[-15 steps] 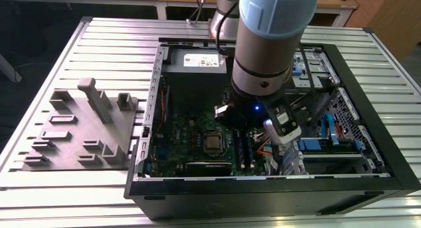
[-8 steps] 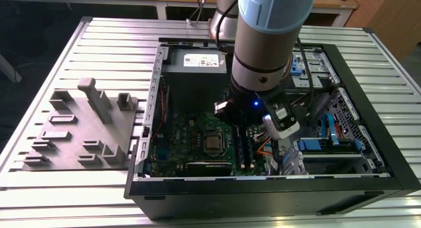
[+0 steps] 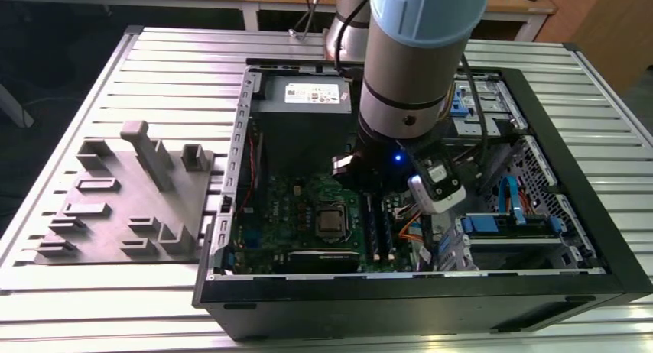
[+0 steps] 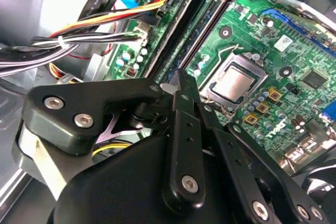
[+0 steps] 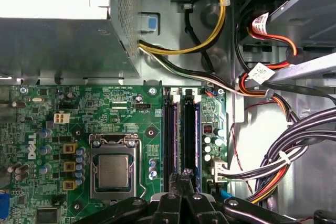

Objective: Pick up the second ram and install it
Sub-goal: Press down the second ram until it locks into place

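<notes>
Black metal fingers of the robot's hand (image 5: 184,174) are drawn narrow, tips together, with nothing visibly clamped between them. They sit over the second ram (image 5: 190,140), a long thin dark blue-green memory stick that appears to stand in its slot on the green motherboard (image 5: 52,145). Whether the tips touch it I cannot tell. Just beside it runs the other long black slot (image 5: 170,140), then the square silver processor socket (image 5: 113,171). Beyond lies the grey power-supply box (image 5: 58,40).

I judge the pick done and the seating in hand. That calls for a straight push down the slot's line until the end latches close.

The black computer case (image 3: 408,299) rests on the slatted metal worktop (image 3: 164,55).
</notes>
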Controlling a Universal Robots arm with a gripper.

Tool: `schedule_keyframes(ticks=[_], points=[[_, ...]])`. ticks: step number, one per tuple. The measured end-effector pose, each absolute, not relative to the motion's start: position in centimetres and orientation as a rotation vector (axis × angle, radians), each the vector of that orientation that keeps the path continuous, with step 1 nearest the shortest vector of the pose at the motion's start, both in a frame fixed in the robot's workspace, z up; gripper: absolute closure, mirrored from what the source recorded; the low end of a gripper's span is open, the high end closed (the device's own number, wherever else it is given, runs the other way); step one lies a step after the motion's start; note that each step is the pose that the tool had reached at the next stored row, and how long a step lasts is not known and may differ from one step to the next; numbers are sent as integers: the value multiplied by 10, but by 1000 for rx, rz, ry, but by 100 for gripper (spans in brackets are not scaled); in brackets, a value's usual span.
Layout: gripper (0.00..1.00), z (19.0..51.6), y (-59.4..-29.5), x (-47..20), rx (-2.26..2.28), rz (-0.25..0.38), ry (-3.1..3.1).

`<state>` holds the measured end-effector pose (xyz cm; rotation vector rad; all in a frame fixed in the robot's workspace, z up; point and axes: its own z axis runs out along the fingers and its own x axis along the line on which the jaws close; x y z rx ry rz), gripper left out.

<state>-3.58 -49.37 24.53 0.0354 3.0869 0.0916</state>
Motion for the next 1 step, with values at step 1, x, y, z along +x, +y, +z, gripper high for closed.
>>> schedule_keyframes(ticks=[1], points=[[93, 245, -494, -36, 35, 91, 3087]])
